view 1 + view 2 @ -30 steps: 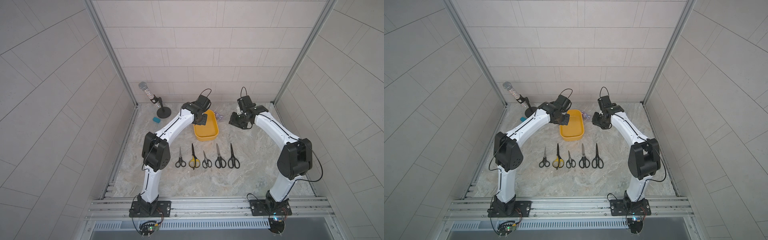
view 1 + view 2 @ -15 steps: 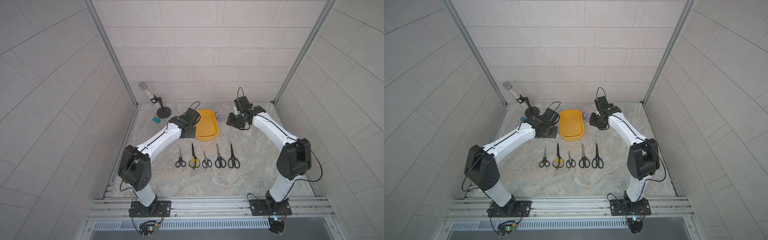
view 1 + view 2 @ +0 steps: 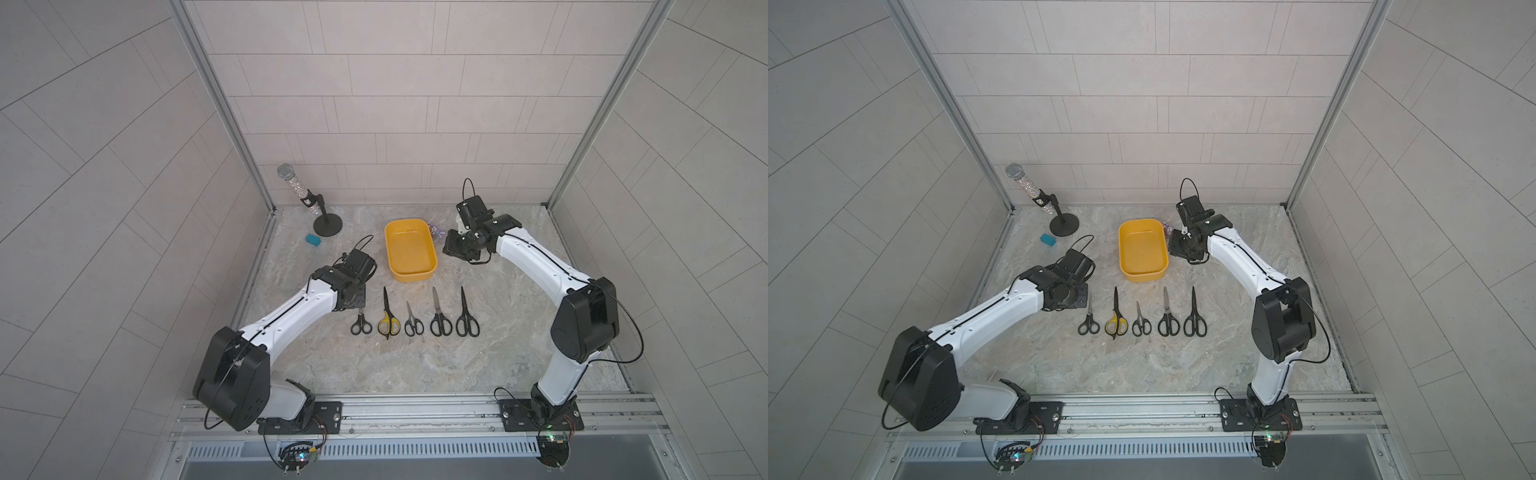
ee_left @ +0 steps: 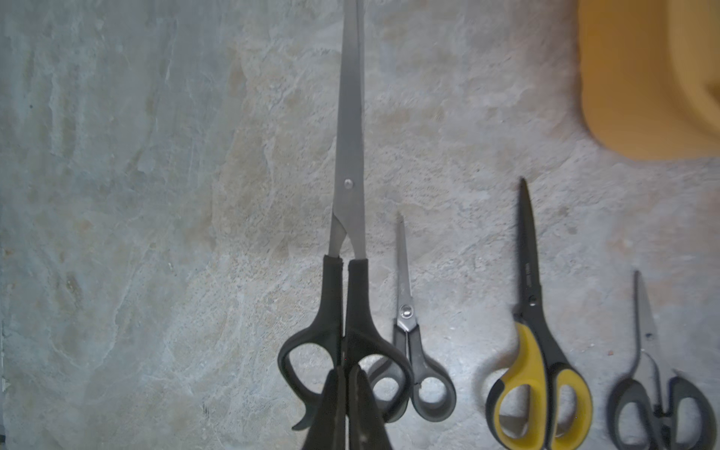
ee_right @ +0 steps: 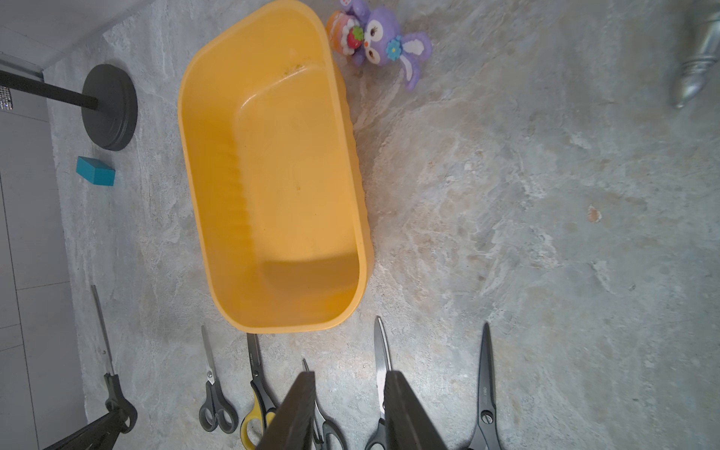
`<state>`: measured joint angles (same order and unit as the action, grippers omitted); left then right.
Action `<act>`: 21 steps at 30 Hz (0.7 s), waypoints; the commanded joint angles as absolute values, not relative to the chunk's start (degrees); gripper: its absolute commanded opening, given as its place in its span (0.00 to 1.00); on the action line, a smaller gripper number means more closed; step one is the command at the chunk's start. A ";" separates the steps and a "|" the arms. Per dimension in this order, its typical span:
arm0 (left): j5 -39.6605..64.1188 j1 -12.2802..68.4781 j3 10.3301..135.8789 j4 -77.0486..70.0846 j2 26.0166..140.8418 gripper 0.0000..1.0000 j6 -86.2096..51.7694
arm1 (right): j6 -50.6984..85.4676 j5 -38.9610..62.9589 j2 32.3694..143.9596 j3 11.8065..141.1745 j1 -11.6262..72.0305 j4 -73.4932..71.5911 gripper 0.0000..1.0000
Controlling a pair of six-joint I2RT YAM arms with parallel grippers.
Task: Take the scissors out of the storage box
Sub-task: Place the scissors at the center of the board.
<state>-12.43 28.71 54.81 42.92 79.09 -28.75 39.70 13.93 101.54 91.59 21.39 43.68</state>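
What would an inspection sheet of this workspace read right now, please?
Surface: marbled table.
Job's things: box empty; five scissors in a row on the table in front of it; sixth pair off the table, in the left tool.
Clutter: microphone on a stand, teal block, purple toy beside the box.
Grippers: left tool shut on the sixth pair's handles; right tool open, empty, beside the box.
Cables: black loops at both wrists, no snag seen.
Surroundings: tiled walls, metal posts, front rail.
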 commanded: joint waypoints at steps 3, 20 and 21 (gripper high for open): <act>-13.87 27.99 48.94 42.02 76.50 0.00 -32.35 | 40.34 13.09 100.56 91.74 22.15 43.81 0.35; -12.38 25.89 40.37 37.00 78.02 0.00 -32.70 | 40.36 12.74 101.06 92.80 22.71 44.43 0.35; -12.39 25.76 40.32 36.93 78.14 0.00 -32.70 | 40.36 12.63 101.05 92.81 22.70 44.43 0.35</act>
<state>-12.08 26.20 41.10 37.82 77.56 -32.60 39.92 13.89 101.54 91.61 22.39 43.53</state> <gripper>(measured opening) 0.054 0.350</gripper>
